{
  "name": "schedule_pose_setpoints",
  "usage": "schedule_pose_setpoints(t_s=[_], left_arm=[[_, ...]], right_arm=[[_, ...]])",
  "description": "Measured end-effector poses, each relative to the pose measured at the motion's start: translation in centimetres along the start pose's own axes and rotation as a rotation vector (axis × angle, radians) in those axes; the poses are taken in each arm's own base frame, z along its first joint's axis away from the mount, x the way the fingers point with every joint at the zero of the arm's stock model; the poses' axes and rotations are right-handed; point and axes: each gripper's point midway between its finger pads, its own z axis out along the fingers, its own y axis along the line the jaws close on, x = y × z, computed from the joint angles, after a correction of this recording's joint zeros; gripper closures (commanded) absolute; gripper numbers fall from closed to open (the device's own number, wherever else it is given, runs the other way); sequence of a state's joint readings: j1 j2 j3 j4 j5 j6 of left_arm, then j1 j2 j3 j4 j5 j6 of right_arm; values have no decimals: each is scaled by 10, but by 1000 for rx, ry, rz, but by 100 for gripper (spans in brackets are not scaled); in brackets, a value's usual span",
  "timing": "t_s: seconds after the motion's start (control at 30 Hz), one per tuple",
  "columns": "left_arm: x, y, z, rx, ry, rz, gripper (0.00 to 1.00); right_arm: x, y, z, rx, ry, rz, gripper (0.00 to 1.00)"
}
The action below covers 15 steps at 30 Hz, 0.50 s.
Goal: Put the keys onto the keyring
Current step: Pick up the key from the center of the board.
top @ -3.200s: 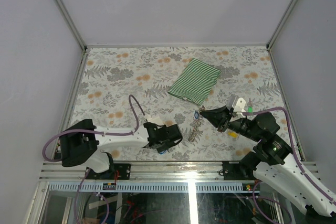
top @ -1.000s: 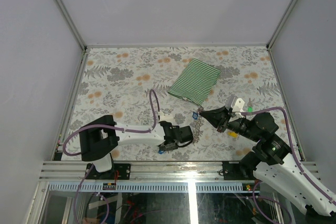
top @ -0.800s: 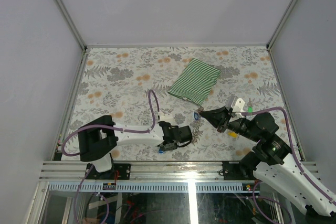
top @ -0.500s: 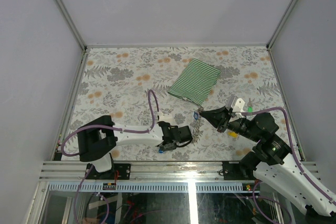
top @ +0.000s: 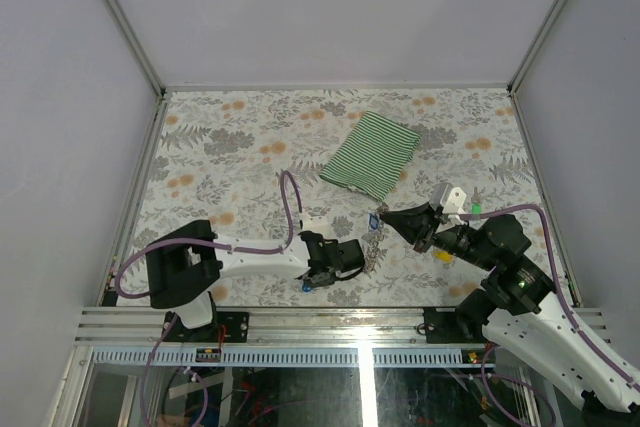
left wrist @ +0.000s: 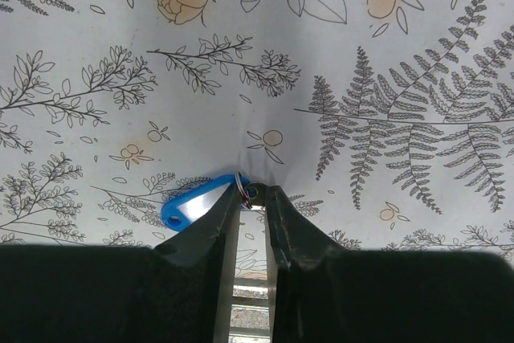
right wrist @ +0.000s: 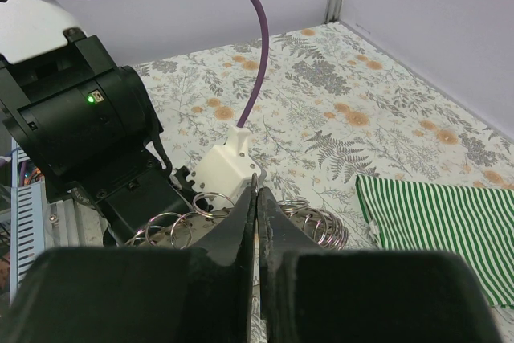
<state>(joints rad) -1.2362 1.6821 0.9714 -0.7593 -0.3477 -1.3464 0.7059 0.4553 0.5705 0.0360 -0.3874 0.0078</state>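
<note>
My left gripper is low over the table near the front edge. In the left wrist view its fingertips are pinched on the small metal loop of a blue key, which lies flat to the left; the key also shows from above. My right gripper is shut on one thin ring of the keyring, a silvery chain of rings. In the right wrist view the rings hang on both sides of the shut fingertips. A second blue key sits by the right fingertips.
A green-and-white striped cloth lies behind the keyring, also at the right of the right wrist view. The left arm's wrist and purple cable stand close in front of the right gripper. The front rail is just in front of the left gripper.
Since 3.2 s ago my left gripper has moved right, closer to the keyring. Over the last second both arms have barely moved.
</note>
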Motion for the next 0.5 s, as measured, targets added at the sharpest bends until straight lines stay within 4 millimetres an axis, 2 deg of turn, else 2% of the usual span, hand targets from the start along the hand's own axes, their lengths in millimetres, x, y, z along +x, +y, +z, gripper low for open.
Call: schedule_pose_setpoints(t_s=[0.5], left_arm=[[-3,4,-1,56,-25,-3,100]], right_arm=[[5,3,3,-22,17,8,99]])
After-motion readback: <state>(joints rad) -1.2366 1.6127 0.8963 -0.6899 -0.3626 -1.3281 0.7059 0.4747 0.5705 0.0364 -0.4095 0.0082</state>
